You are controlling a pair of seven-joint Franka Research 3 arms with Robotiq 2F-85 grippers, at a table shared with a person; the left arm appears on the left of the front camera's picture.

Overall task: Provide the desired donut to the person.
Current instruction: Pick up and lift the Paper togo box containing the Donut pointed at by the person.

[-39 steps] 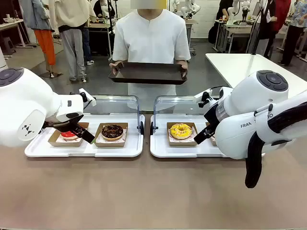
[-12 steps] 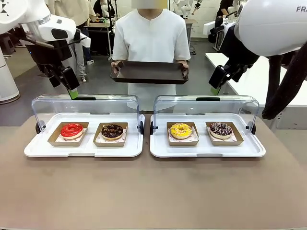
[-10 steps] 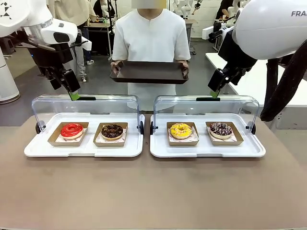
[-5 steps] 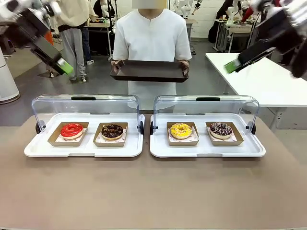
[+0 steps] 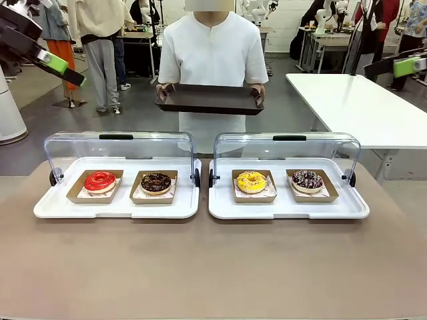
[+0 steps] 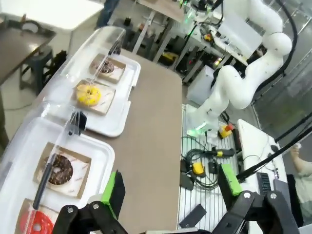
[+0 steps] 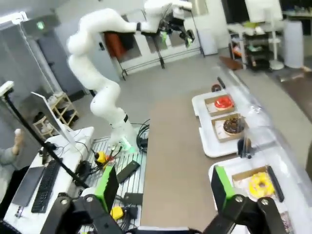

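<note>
The left tool [image 6: 171, 187] is seen spread wide, with nothing between its green pads [image 6: 114, 187], high above the left end of the surface [image 5: 213, 267]. The right tool [image 7: 163, 187] is likewise spread wide and empty, high at the right end. Four donuts are kept in cardboard boats [image 5: 75, 195]: a red donut [image 5: 100, 180] and a chocolate donut [image 5: 156, 182] on the left tray [image 5: 47, 210], a yellow donut [image 5: 251, 181] and a dark sprinkled donut [image 5: 307, 179] on the right tray [image 5: 353, 210]. Clear covers [image 5: 120, 143] stand along each tray's far edge. A dark tray [image 5: 209, 100] is held by the person [image 5: 212, 47] at the far side.
</note>
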